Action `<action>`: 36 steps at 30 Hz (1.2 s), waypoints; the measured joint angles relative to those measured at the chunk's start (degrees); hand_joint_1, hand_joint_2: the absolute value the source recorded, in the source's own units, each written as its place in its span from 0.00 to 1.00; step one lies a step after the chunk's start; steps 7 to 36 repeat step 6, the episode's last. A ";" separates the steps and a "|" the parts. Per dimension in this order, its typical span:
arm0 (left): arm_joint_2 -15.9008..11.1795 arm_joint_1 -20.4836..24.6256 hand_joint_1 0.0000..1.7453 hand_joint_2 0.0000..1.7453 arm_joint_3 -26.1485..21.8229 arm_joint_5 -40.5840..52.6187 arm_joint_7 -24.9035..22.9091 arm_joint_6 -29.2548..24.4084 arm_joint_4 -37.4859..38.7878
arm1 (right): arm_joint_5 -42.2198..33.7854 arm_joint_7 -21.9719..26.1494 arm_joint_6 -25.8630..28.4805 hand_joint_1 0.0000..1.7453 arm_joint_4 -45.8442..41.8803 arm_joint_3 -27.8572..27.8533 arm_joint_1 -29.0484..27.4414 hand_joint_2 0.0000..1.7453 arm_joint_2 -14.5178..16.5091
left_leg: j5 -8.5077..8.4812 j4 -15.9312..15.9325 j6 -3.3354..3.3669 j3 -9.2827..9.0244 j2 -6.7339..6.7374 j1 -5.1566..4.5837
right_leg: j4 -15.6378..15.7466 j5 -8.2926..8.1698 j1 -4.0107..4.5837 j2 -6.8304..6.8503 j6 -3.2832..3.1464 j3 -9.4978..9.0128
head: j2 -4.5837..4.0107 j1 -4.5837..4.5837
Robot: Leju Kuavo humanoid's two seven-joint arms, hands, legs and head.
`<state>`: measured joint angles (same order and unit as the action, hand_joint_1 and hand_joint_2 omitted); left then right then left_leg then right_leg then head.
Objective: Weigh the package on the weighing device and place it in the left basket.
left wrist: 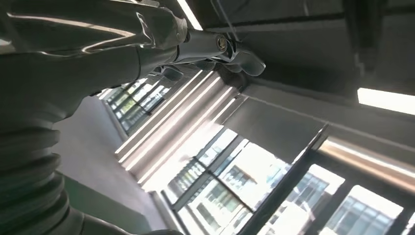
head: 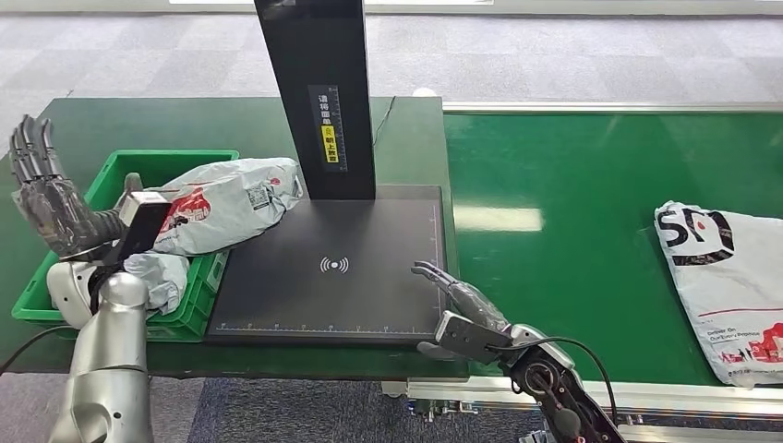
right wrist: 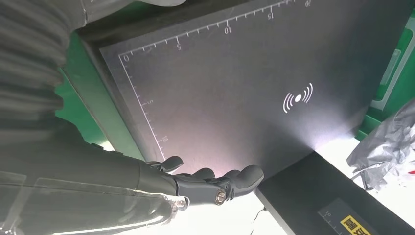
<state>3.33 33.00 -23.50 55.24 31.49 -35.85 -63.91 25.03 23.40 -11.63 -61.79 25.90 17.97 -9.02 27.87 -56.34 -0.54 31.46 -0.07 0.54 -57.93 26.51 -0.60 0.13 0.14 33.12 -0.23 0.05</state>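
In the head view, the grey package (head: 231, 201) was seen lying across the right rim of the green basket (head: 114, 172), its right end overhanging the black weighing device (head: 332, 268) at the foot of the dark post (head: 319, 92). The left hand (head: 42, 198) was raised at the left side of the basket, its fingers (head: 32, 148) spread and pointing upward, nothing held, apart from the package though near its left end. A second, crumpled grey bag (head: 162, 277) lay in the basket, partly hidden by the left arm. The right hand (head: 462, 309) was stretched flat at the near right corner of the weighing device, fingers extended and empty, well apart from the package. A white parcel (head: 725, 286) lay on the green conveyor belt (head: 554, 185), cut off at the picture's edge. In the left wrist view, the left hand's fingers (left wrist: 235, 51) were seen against a ceiling and windows, empty. In the right wrist view, the right hand's fingers (right wrist: 215, 183) were extended over the ruled plate, holding nothing; crumpled grey wrapping (right wrist: 389, 144) was cut off at the edge.
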 joint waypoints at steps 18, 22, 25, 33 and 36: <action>2.81 -3.28 0.00 1.00 5.65 -14.85 -3.89 1.69 -9.11 | 0.45 0.73 0.48 0.00 0.00 -0.18 -0.74 1.00 -0.15 | 0.01 0.00 -0.01 -0.04 0.00 0.01 | 0.01 -0.01 0.01 -0.01 0.01 0.02 | 0.01 -0.03; 2.81 -3.28 0.00 1.00 5.65 -14.85 -3.89 1.69 -9.11 | 0.45 0.73 0.48 0.00 0.00 -0.18 -0.74 1.00 -0.15 | 0.01 0.00 -0.01 -0.04 0.00 0.01 | 0.01 -0.01 0.01 -0.01 0.01 0.02 | 0.01 -0.03; 2.81 -3.28 0.00 1.00 5.65 -14.85 -3.89 1.69 -9.11 | 0.45 0.73 0.48 0.00 0.00 -0.18 -0.74 1.00 -0.15 | 0.01 0.00 -0.01 -0.04 0.00 0.01 | 0.01 -0.01 0.01 -0.01 0.01 0.02 | 0.01 -0.03; 2.81 -3.28 0.00 1.00 5.65 -14.85 -3.89 1.69 -9.11 | 0.45 0.73 0.48 0.00 0.00 -0.18 -0.74 1.00 -0.15 | 0.01 0.00 -0.01 -0.04 0.00 0.01 | 0.01 -0.01 0.01 -0.01 0.01 0.02 | 0.01 -0.03; 2.81 -3.28 0.00 1.00 5.65 -14.85 -3.89 1.69 -9.11 | 0.45 0.73 0.48 0.00 0.00 -0.18 -0.74 1.00 -0.15 | 0.01 0.00 -0.01 -0.04 0.00 0.01 | 0.01 -0.01 0.01 -0.01 0.01 0.02 | 0.01 -0.03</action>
